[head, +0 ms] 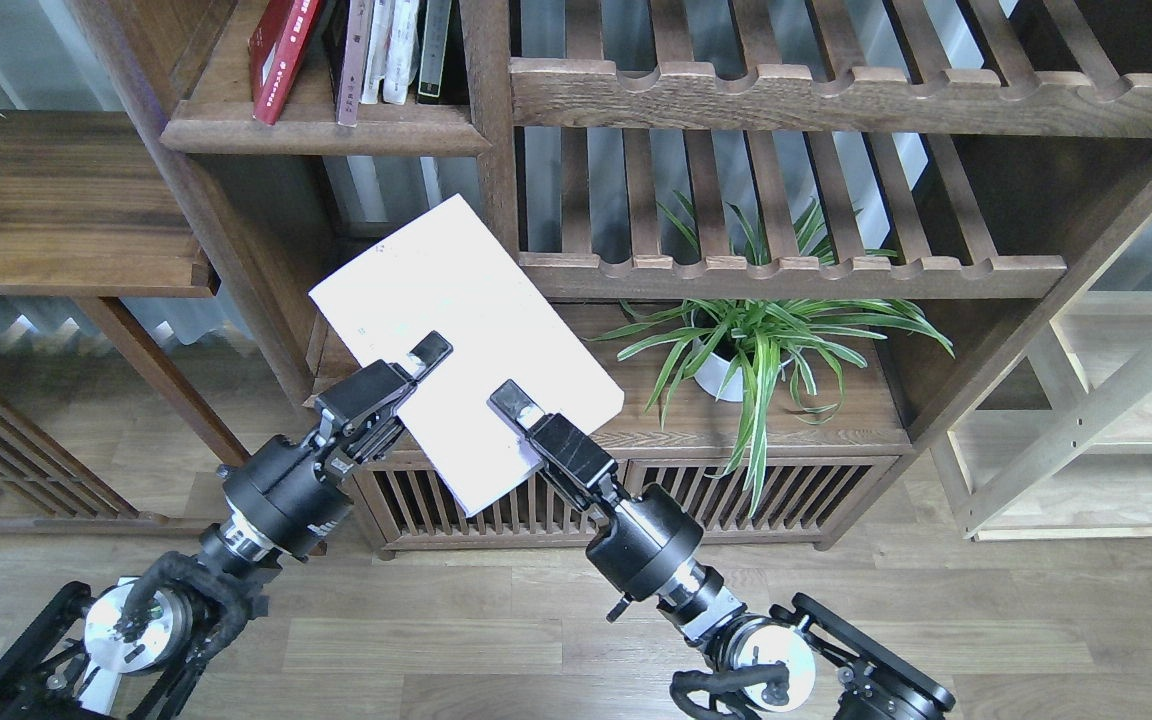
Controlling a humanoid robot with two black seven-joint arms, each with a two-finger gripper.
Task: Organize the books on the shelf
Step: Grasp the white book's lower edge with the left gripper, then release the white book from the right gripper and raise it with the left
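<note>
Between shelves, one white book [456, 330] — both tools, left [414, 362] and right [514, 405], clamp it.

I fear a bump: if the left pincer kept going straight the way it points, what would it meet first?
Likely the cabinet's upright post. The left pincer, on the white book, points up and right toward it; depth is unclear.

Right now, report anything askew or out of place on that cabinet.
The red book on the upper shelf leans sideways, while the thin books beside it stand upright. The white book is off the shelf, tilted, with both grippers at its near edge.
</note>
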